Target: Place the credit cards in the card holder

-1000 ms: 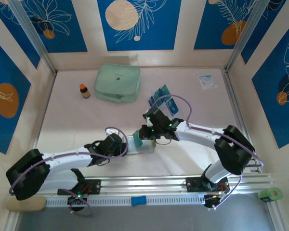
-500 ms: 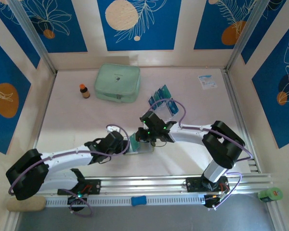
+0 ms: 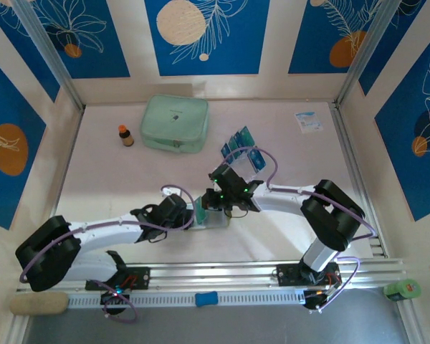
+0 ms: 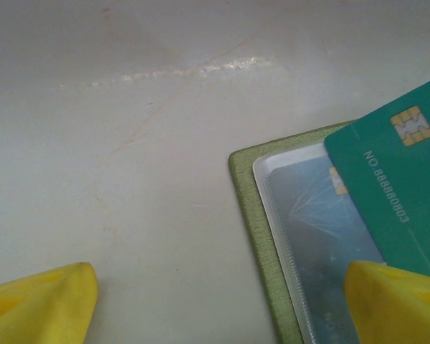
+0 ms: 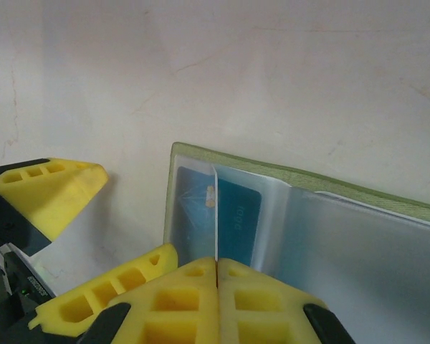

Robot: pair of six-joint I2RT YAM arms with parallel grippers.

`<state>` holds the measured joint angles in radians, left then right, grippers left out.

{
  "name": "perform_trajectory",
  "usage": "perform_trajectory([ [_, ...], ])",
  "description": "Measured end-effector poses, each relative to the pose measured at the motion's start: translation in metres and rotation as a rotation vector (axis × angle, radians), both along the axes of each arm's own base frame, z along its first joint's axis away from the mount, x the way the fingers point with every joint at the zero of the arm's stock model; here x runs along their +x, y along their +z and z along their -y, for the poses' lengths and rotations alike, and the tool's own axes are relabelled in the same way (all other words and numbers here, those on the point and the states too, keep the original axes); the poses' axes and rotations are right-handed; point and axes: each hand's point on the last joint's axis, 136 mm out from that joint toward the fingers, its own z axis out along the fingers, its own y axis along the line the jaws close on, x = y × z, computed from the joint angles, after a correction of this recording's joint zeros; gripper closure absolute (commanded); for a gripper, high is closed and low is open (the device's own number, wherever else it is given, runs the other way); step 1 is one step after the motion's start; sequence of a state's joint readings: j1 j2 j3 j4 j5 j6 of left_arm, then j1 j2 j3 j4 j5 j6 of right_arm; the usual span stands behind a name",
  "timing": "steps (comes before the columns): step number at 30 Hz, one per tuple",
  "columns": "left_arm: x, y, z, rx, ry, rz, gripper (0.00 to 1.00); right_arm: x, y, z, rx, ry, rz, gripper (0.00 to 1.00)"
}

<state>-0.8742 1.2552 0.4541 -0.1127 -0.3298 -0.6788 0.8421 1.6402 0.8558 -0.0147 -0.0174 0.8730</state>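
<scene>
The right fingers (image 5: pixel 172 308) are pressed together on the edge of a teal credit card (image 4: pixel 394 179), holding it tilted over the open olive card holder (image 4: pixel 247 215) just ahead of them. The left fingers (image 4: pixel 43 297) stand wide apart, one over the bare surface (image 4: pixel 129 143), the other over the holder's clear sleeve (image 4: pixel 287 215). More credit cards (image 3: pixel 242 147) lie fanned out beyond the right fingers.

The left fingers (image 4: pixel 398 297) closer to the card holder (image 4: pixel 252 208), the right arm (image 3: pixel 330 215) elbow further left.
</scene>
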Motion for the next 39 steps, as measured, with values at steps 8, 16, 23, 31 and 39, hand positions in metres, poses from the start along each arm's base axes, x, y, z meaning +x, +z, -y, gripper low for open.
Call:
perform_trajectory([
  [8,0.000,-0.001,0.000,0.002,0.000,-0.001,0.11,0.010,0.016,0.025,0.052,-0.072,0.015,1.00],
  [16,-0.001,-0.001,-0.001,0.003,0.000,-0.002,0.12,0.012,0.018,0.046,0.112,-0.142,0.048,1.00],
  [23,-0.001,-0.001,-0.001,0.003,0.001,-0.002,0.12,0.009,0.010,0.050,0.146,-0.172,0.060,1.00],
  [31,-0.002,-0.004,-0.004,0.014,0.002,-0.009,0.12,0.012,0.018,0.038,0.207,-0.172,0.104,1.00],
  [39,-0.003,-0.005,-0.005,0.016,0.005,-0.011,0.12,0.013,0.010,0.032,0.207,-0.175,0.099,1.00],
])
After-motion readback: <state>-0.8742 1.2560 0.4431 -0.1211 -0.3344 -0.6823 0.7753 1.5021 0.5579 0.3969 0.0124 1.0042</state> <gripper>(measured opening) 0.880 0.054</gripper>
